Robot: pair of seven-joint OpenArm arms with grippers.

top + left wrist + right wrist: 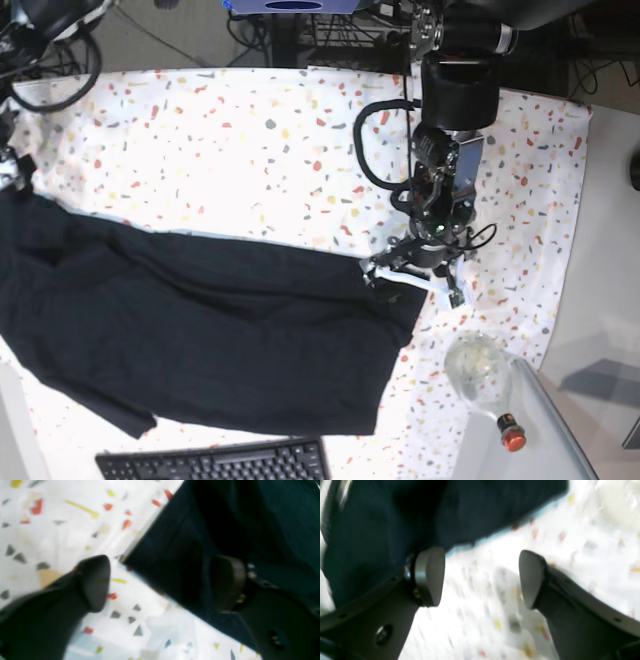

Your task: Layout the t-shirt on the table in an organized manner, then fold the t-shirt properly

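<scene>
The black t-shirt (200, 320) lies spread over the left and middle of the table (250, 140), with wrinkles. My left gripper (412, 280) sits low at the shirt's right edge. In the left wrist view the left gripper (161, 582) is open, with a corner of the t-shirt (180, 562) lying between its fingers and not pinched. One finger is over bare table (50, 530), the other over cloth. In the right wrist view my right gripper (481, 578) is open over the bare table (482, 605), and the t-shirt (395, 517) lies just beyond its left finger. This view is blurred.
A black keyboard (215, 462) lies at the front edge, just below the shirt. A clear glass flask (478, 365) with a red cap (512, 438) lies at the front right. The plain grey side surface (610, 300) borders the table on the right.
</scene>
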